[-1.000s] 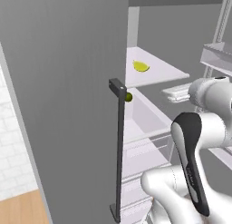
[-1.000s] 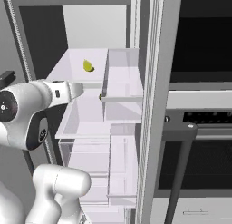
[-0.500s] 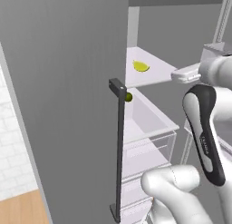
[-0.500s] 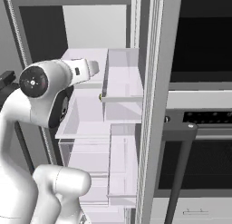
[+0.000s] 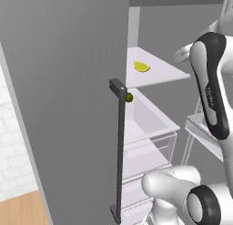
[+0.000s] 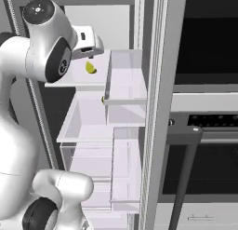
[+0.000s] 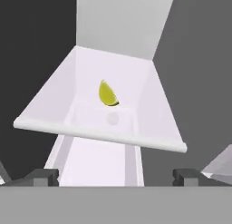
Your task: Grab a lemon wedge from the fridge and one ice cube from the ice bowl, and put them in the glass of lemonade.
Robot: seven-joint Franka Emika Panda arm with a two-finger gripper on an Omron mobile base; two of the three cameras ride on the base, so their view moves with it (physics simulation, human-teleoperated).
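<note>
I am facing the tall grey two-door fridge [image 5: 68,105], which is standing open with its door swung out and the long dark vertical bar handle [image 5: 120,151] running down the door's edge. Inside, I am looking at a flat white shelf [image 7: 149,128] with clear drawers [image 6: 88,126] sitting below it. My white arm with its dark joints [image 6: 49,52] is reaching up toward that shelf from the front.

I am working on the first part of the job, fetching the fruit. My two-finger gripper [image 7: 117,175] is hanging in front of the shelf's near edge, with the two dark finger tips [image 7: 43,177] standing wide apart, so the jaws are spread and holding nothing.

The small yellow-green lemon wedge [image 7: 107,93] is lying near the middle of the white shelf, a little toward the back wall, well apart from my finger tips and touching nothing but the shelf. A small dark green round fruit [image 5: 129,97] is sitting lower down, just beside the top of the door handle; I am leaving that one alone.

As I judge it, the next move calls for pushing the hand forward over the shelf's front edge, keeping the jaws wide, straddling the wedge and closing on it gently, since it is small and may slide on the smooth shelf.
</note>
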